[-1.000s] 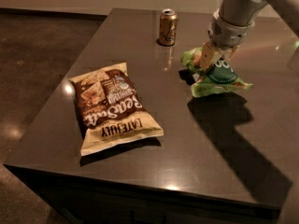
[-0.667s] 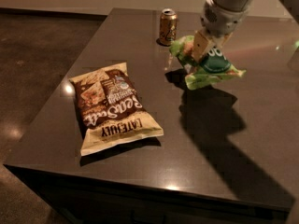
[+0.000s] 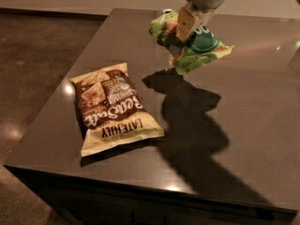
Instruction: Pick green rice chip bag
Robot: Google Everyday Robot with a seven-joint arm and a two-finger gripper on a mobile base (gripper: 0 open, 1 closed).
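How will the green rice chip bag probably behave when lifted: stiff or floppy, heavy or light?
Probably floppy: held by the claw above the table, the green rice chip bag is crumpled and its free edges sag. Likely light, since a pinch at one side carries it. The crinkly film may slip.

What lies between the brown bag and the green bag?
Nothing: in the camera view only bare table with a shadow separates the brown bag from the green bag, which the gripper holds lifted at the top.
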